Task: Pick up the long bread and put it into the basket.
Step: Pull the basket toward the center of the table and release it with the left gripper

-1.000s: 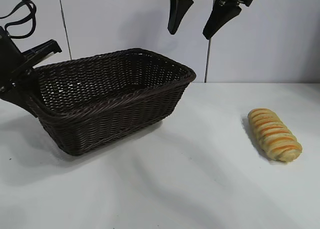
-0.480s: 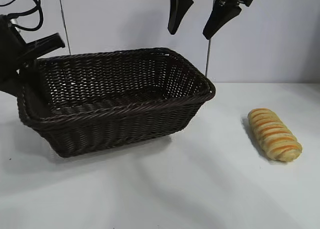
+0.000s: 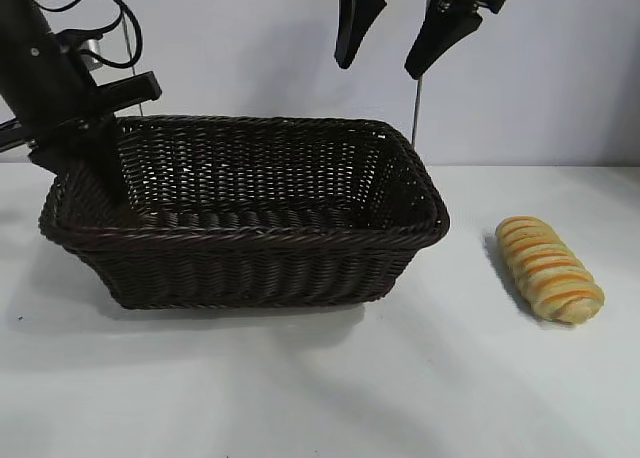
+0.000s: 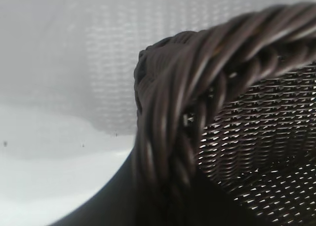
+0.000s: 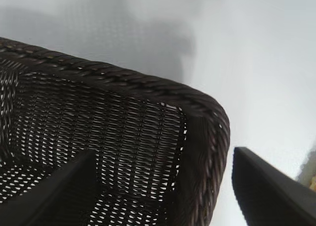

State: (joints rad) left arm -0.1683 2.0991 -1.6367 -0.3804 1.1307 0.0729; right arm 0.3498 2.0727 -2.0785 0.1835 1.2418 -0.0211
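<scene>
The dark brown wicker basket (image 3: 250, 236) stands on the white table at centre left, its long side facing the camera. My left gripper (image 3: 88, 158) is shut on the braided rim at the basket's left end; the left wrist view shows that rim (image 4: 197, 78) close up between the jaws of my left gripper (image 4: 163, 206). The long bread (image 3: 548, 268), tan with orange stripes, lies on the table right of the basket, apart from it. My right gripper (image 3: 380, 66) hangs open and empty high above the basket's right end; its wrist view looks down on the basket's corner (image 5: 197, 102).
The white table (image 3: 330, 378) extends in front of the basket and around the bread. A pale wall with a vertical seam (image 3: 414, 118) stands behind. The left arm's cables (image 3: 110, 28) hang at the upper left.
The basket has swung round, its right end moving right and toward the front, so its long side now faces the camera. My left gripper moved up and right with the rim. The right gripper and bread stayed.
</scene>
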